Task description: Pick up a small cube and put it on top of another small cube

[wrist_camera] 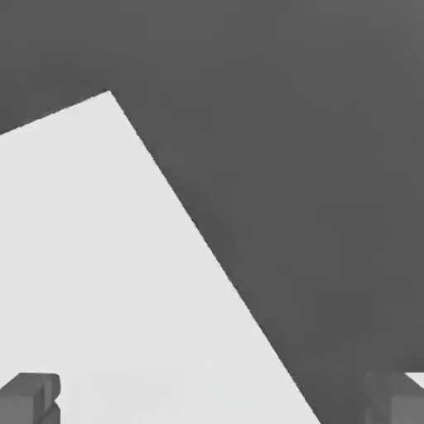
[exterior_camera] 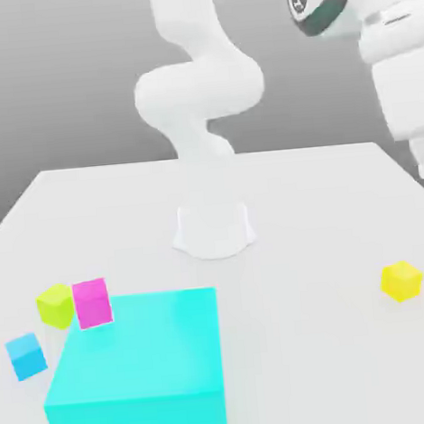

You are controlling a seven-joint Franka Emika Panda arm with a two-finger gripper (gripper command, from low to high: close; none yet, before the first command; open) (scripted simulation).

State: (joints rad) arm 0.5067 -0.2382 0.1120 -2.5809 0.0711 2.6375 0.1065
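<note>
- The gripper stands wide apart and holds nothing; its two fingertips show in the hand view over a corner of the white surface.
- The small yellow cube sits alone on the surface, well apart from the big cyan block, toward the exterior view's right.
- A magenta cube touches the block's far corner.
- A lime cube sits just beside the magenta one.
- A blue cube lies near the block.
</note>
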